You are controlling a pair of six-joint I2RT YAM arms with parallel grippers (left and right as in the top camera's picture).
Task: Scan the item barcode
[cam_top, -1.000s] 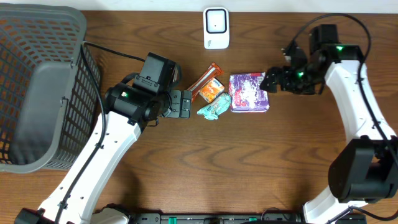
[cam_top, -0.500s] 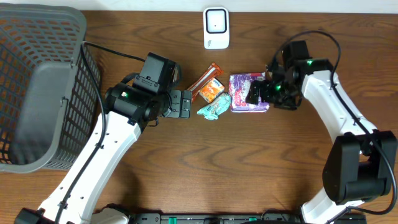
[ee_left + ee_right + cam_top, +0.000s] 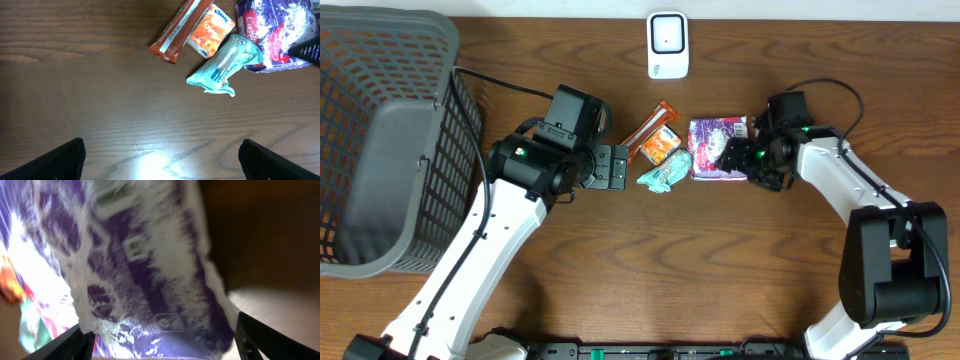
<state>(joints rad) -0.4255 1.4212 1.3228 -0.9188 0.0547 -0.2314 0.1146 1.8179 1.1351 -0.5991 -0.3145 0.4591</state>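
The item nearest my right gripper [image 3: 734,157] is a purple and white packet [image 3: 713,146], lying flat at the table's middle right. In the right wrist view the packet [image 3: 150,270] fills the space between the two fingers, which stand wide at its two edges; I cannot tell whether they press it. A barcode shows on it. My left gripper [image 3: 620,167] hangs open over bare wood [image 3: 161,160], left of the pile. The white scanner [image 3: 667,45] stands at the table's far edge.
Left of the purple packet lie a teal packet [image 3: 663,173], an orange tissue pack [image 3: 661,146] and a brown-orange bar [image 3: 650,126]. A dark mesh basket [image 3: 380,140] with a grey liner fills the left end of the table.
My right arm has swung left and down onto the purple packet, and its jaws have started to narrow around it. The left arm has not moved.
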